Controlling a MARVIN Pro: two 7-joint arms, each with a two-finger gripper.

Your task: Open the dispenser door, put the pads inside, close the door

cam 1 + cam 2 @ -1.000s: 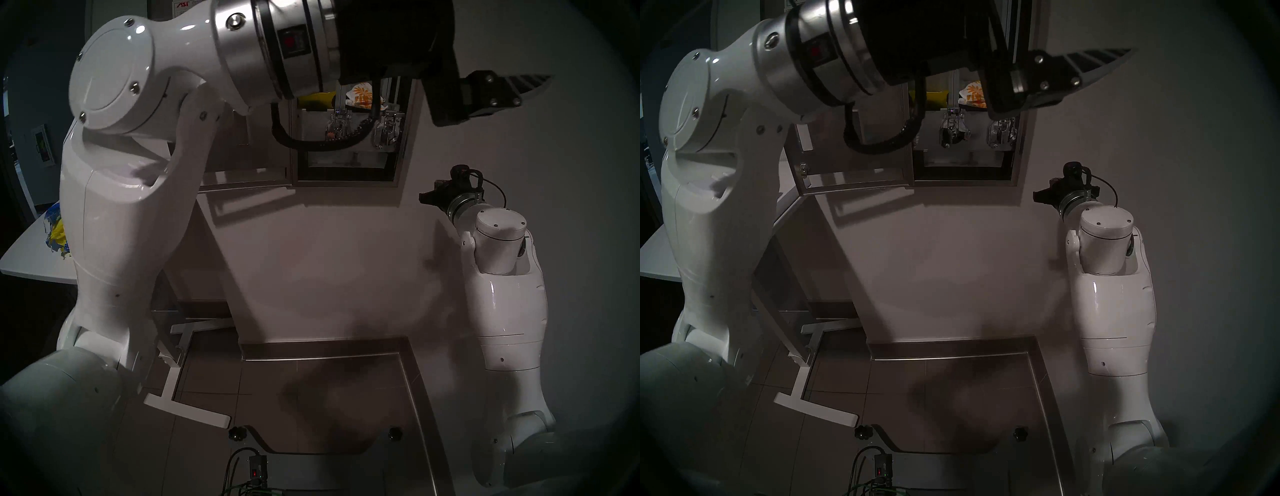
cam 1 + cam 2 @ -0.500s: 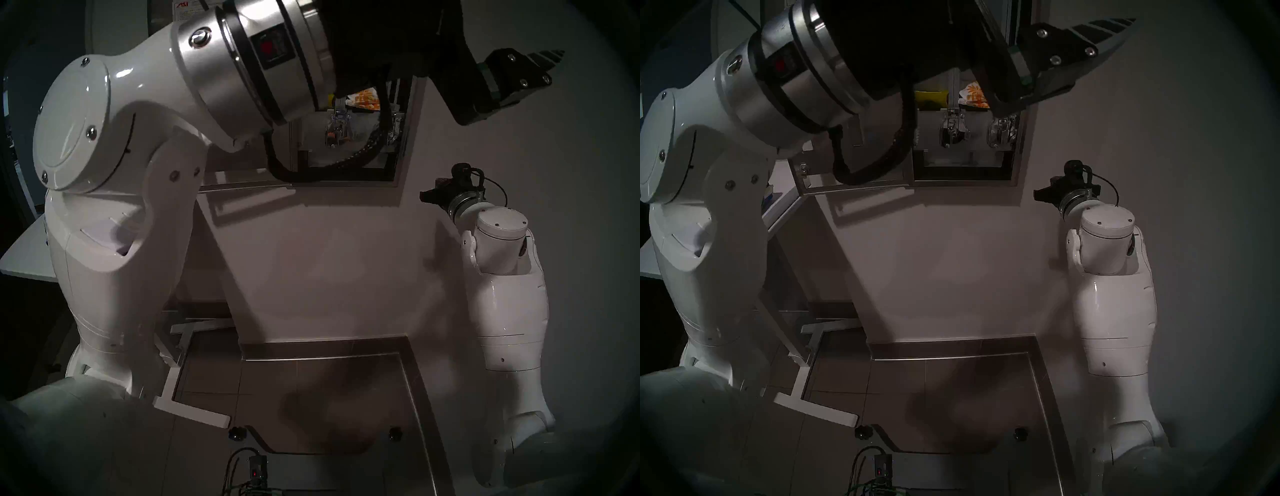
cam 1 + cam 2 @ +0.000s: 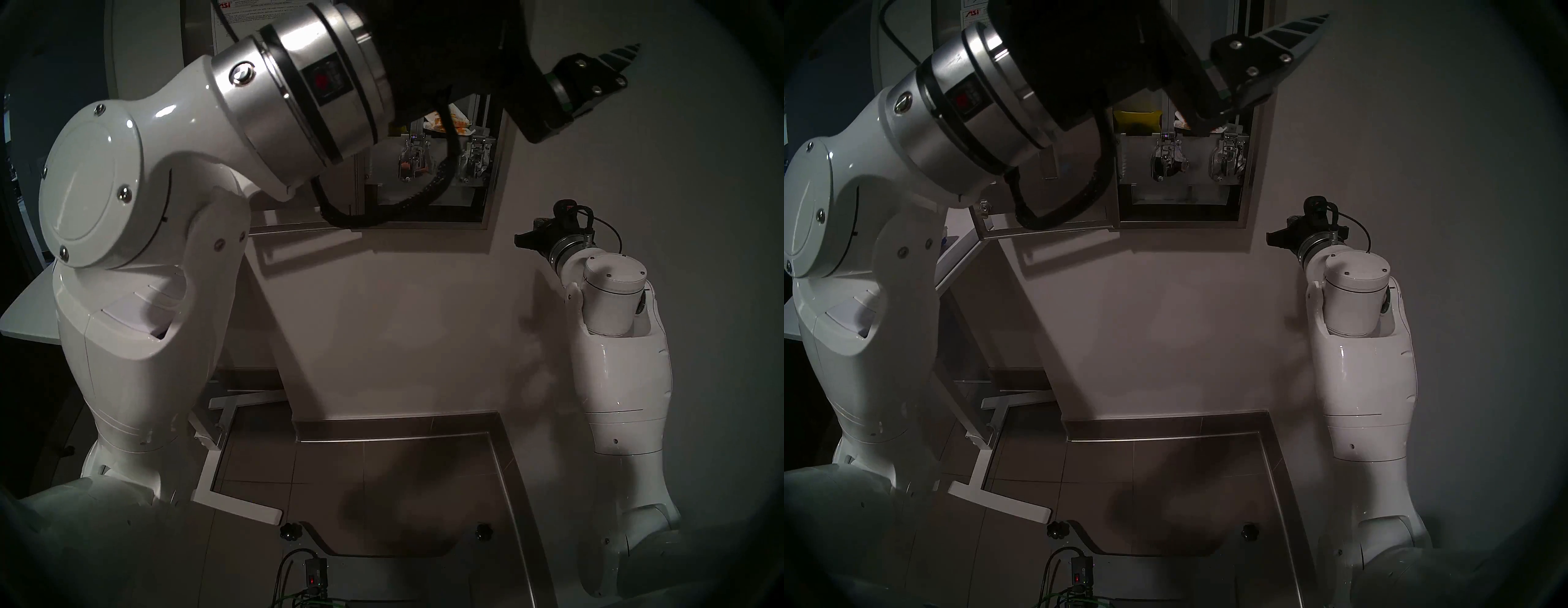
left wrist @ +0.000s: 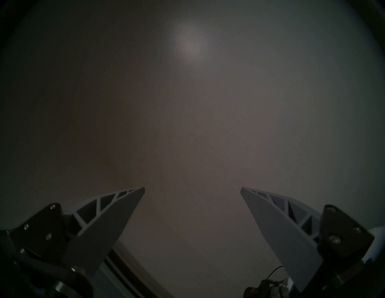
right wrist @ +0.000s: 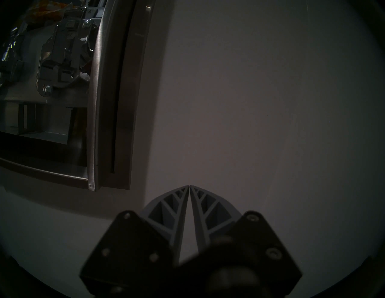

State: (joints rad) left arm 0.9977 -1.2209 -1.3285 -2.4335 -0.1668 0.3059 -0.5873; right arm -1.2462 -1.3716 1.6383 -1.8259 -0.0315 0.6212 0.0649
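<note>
The dispenser (image 3: pixel 1183 170) hangs open on the wall. Its door (image 3: pixel 1100 208) is swung out to the left, mostly behind my left arm, with a white sheet (image 3: pixel 970 12) on its back. One yellow pad (image 3: pixel 1138 121) lies inside on the left shelf. My left gripper (image 4: pixel 192 188) is open and empty, raised in front of the dispenser's upper right, facing bare wall; one of its fingers (image 3: pixel 1293 32) sticks out to the right. My right gripper (image 5: pixel 189 185) is shut on nothing, low beside the dispenser's right frame (image 5: pixel 104 104).
A white packet with orange flowers (image 3: pixel 452 121) sits in the right shelf above two chrome lever mechanisms (image 3: pixel 1168 159). A white table (image 3: pixel 25 314) stands at the left, its legs (image 3: pixel 229 505) on the tiled floor. A steel strip (image 3: pixel 403 437) runs along the wall's foot.
My left wrist has moved left and down and its gripper has tipped up, and the elbel has swung left and down, now hiding the bag on the table. The right arm has not moved.
</note>
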